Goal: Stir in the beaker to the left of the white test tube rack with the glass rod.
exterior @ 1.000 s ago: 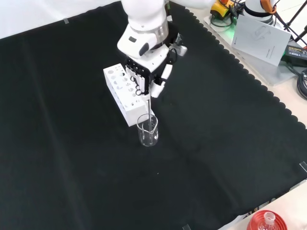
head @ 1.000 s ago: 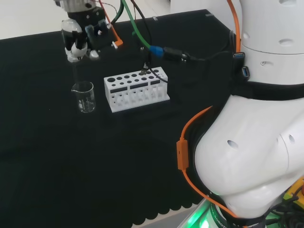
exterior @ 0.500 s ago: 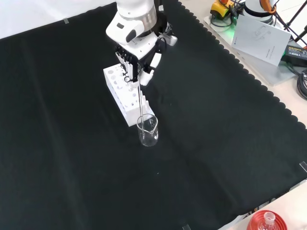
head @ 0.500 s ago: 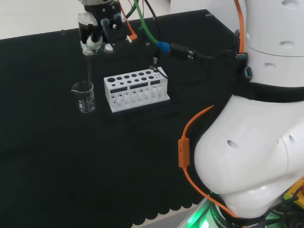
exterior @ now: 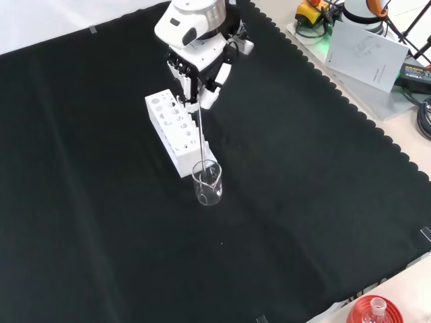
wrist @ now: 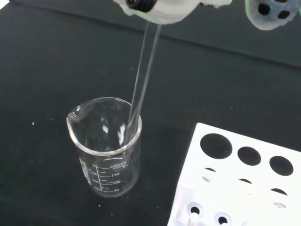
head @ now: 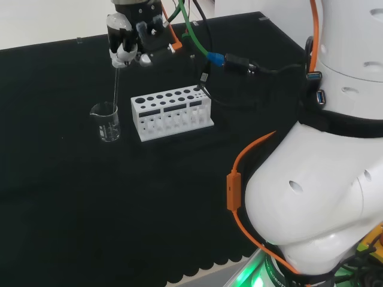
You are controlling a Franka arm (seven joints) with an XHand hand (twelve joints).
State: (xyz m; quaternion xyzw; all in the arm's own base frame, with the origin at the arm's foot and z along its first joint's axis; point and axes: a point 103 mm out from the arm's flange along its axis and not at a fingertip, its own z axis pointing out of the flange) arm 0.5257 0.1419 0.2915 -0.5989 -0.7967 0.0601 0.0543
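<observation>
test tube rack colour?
White, with rows of round dark holes in its top; the test tube rack shows best in the head view.

Black cloth [exterior: 101, 202] across most of the bench, scalloped along its near and right edges in the front view. Small pale tape marks at the cloth's borders, one at the right edge [exterior: 425, 233] and one at the far left [exterior: 93, 29]. Beyond the cloth, top right of the front view: a white printed sheet [exterior: 367, 50] lying flat and tilted, a yellow and orange object [exterior: 311, 10] just past it, black cables [exterior: 424, 118] coiled at the right edge. At the bottom right corner, on the bare pale bench top [exterior: 404, 289], a red ribbed stand [exterior: 360, 315] carrying a clear flask [exterior: 377, 307], well apart from everything on the cloth.
</observation>
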